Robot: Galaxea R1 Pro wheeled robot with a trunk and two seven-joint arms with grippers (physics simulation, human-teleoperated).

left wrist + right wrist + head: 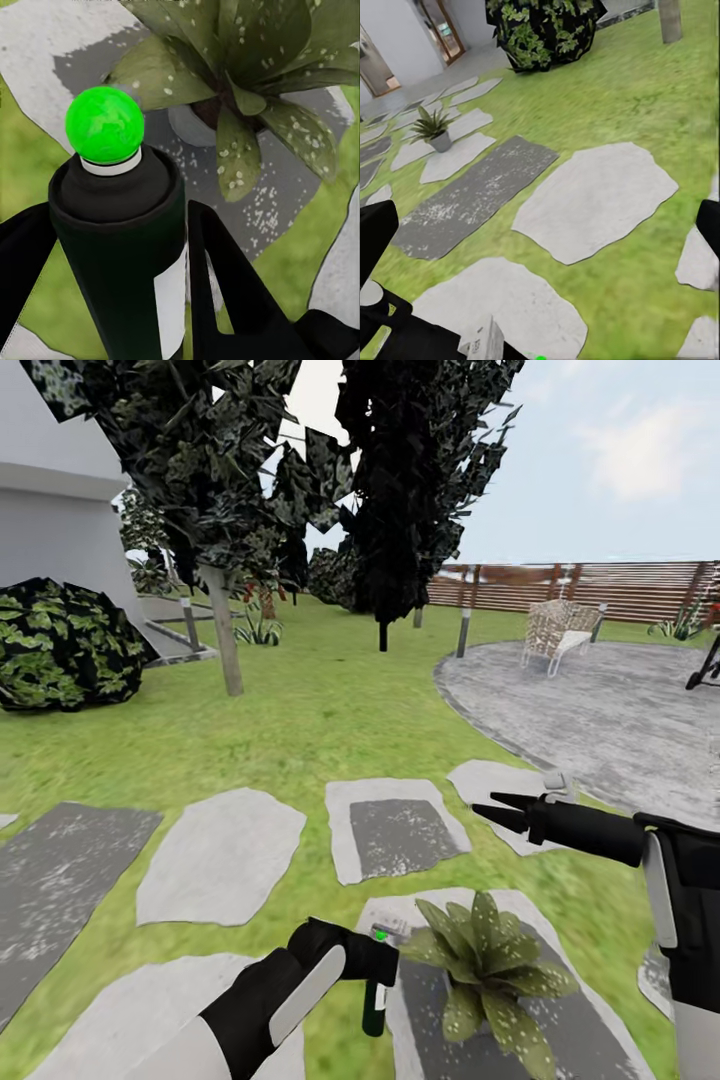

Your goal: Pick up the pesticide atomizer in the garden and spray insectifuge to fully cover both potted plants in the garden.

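Gripping the atomizer [374, 1000] beside one plant [490, 960], the left gripper [365, 955] is aiming; spraying both remains; right gripper [500, 810] is hanging open, empty.

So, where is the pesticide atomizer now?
Head view, low centre: the pesticide atomizer sits in the left gripper, just left of a speckled potted plant on a stepping stone.

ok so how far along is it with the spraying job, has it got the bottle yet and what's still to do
Done: the left end effector is shut on the spray bottle, lifted off the ground. In hand: the bottle is held right beside the near potted plant, whose leaves already show white specks; whether that is spray cannot be told. Left: finishing this plant, then the second potted plant, which stands apart on another stepping stone. The right end effector is idle.
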